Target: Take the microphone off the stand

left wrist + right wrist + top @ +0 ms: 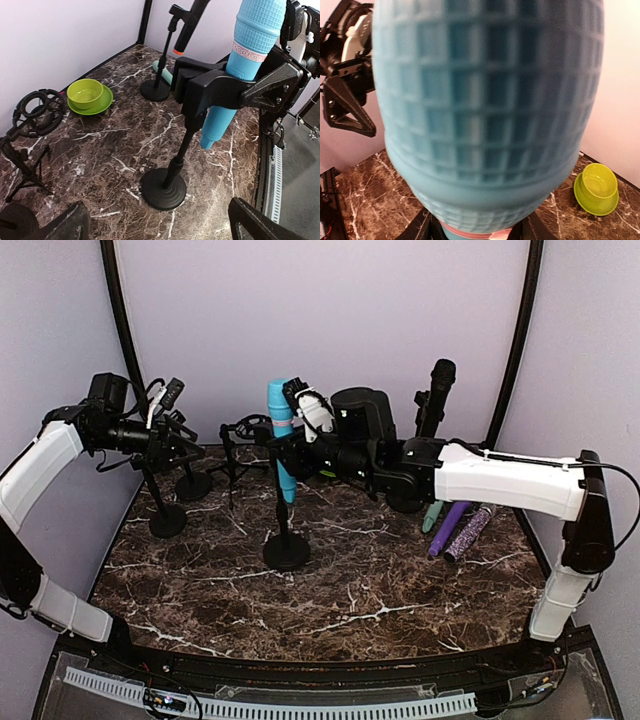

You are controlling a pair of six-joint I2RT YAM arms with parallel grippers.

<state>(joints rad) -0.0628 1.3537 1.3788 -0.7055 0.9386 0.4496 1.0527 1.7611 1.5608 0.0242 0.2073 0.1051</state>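
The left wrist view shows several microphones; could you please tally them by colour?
Light blue microphone with a gridded head, clipped in the black round-base stand: 1
Black microphone with an orange ring: 1
Pale teal microphone lying on the dark marble table: 1
Total: 3

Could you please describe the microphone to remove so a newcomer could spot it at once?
On the marble table, find the middle stand with the round base. The mic clipped in it is light blue with a pink band; the black mic stands behind, the purple ones lie flat.
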